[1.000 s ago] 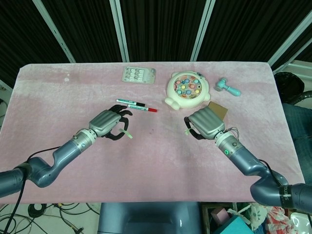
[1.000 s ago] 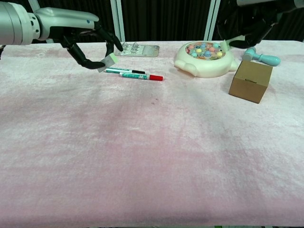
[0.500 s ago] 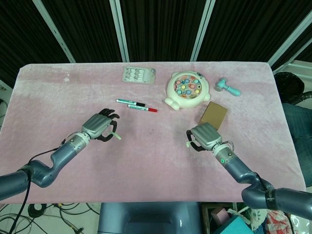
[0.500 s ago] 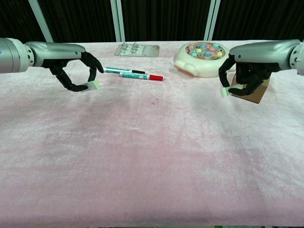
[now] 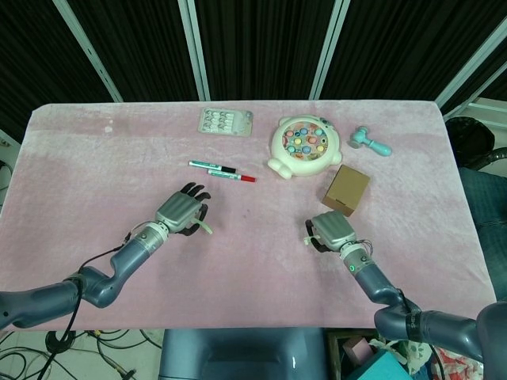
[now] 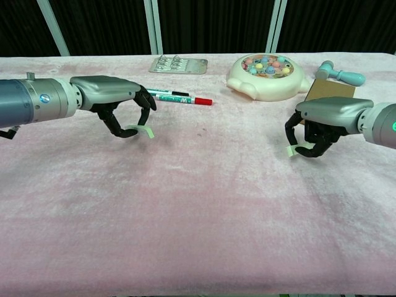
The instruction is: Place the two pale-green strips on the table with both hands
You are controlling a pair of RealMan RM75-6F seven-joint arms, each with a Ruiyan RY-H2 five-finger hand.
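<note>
Strips [image 6: 144, 130] [image 6: 291, 150] partly hidden by curled fingers [image 6: 117, 128].

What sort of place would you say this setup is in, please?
Probably a robot lab's test bench: a pink-covered table against black curtains, toy props like a peg game and markers, and cables on the floor.
</note>
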